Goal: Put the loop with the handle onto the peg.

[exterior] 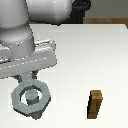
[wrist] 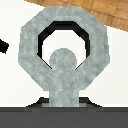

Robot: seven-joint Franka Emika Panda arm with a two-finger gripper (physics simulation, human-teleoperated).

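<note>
The loop with the handle [exterior: 30, 96] is held over the peg [exterior: 31, 95] on the white counter [exterior: 95, 55], at the exterior view's left. The pincer [exterior: 25, 78] is closed on its handle. A brown block [exterior: 95, 104] stands well apart.

We see the loop with the handle [exterior: 30, 98] as mottled grey, a dull cast-metal look with a faintly speckled, matt face and no gloss; in the wrist view the same grainy grey covers the loop with the handle [wrist: 30, 47]. The peg [wrist: 63, 62] wears the same matt, speckled grey (we cannot tell the two materials apart). The wooden block [exterior: 95, 104] looks brown with darker sides, unpolished. The table [exterior: 100, 55] reads as plain white, smooth and matt. The arm [exterior: 20, 30] shows pale grey shells, smooth, with a soft plastic-like sheen.
</note>
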